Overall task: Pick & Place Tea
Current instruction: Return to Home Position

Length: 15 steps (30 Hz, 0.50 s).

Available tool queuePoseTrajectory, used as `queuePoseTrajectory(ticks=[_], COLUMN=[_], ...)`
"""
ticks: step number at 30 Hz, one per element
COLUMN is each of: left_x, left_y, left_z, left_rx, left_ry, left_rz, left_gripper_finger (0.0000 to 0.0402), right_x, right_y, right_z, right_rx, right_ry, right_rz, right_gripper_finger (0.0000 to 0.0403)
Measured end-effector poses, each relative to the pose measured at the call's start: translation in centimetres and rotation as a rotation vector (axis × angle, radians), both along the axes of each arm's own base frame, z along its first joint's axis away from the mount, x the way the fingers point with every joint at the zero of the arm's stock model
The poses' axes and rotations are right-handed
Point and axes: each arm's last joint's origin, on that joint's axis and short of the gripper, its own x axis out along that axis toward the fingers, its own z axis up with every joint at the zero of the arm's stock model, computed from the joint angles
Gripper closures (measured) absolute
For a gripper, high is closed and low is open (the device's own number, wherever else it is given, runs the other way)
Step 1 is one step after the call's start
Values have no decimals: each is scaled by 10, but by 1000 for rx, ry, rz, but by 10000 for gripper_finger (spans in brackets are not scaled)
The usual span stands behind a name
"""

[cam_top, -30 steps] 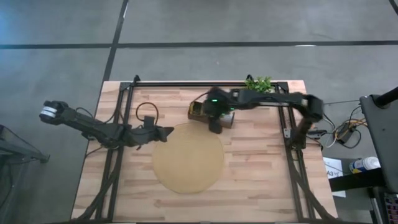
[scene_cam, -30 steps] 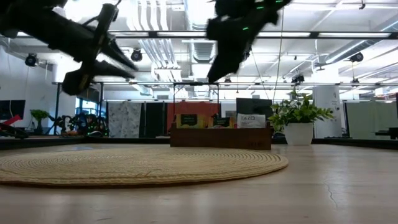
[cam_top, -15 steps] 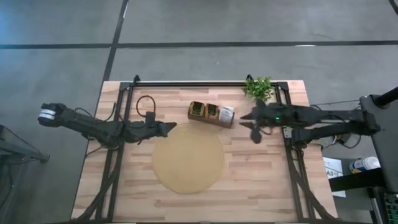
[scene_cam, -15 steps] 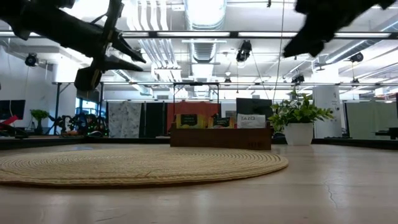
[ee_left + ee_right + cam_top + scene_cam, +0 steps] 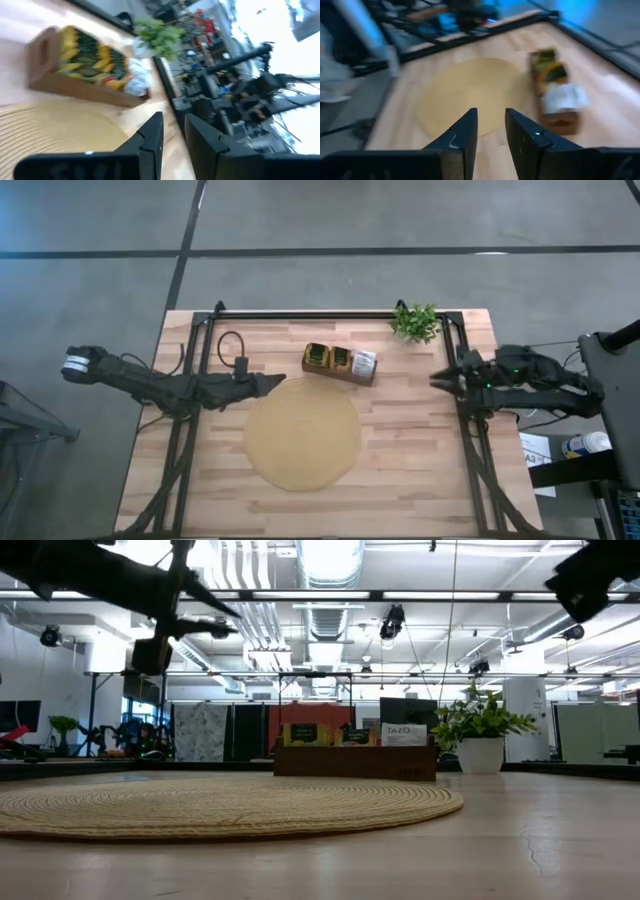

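Low view: "TAZO" on white sachet (image 5: 405,734) in tray (image 5: 350,763); left fingers (image 5: 150,137) and right fingers (image 5: 462,132) narrowly apart.

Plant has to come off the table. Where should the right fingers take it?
By the white pot, not the leaves: they spread wide over its top, so a drop from above looks blocked. Come in level from the right gripper's side, fingers across the pot's wall; the tray stands on its other side.
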Motion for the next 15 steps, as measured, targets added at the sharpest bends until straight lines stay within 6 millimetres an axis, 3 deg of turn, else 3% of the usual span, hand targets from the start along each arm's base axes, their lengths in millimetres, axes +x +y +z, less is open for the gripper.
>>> queuePoseTrajectory(ticks=[6,12,15], left_x=[1,1,2], left_y=[0,-1,-2], left_z=[9,9,8], left_rx=[63,27,25], left_ry=[-64,-78,-75], left_rz=[-19,-41,-52], left_gripper_finger=[326,326,326], right_x=[-22,-6,12], right_y=[6,5,4], right_z=[-29,-8,-19], right_rx=[87,82,7], right_ry=[-160,-341,-378], right_rz=[126,140,155], right_gripper_finger=[313,313,309])
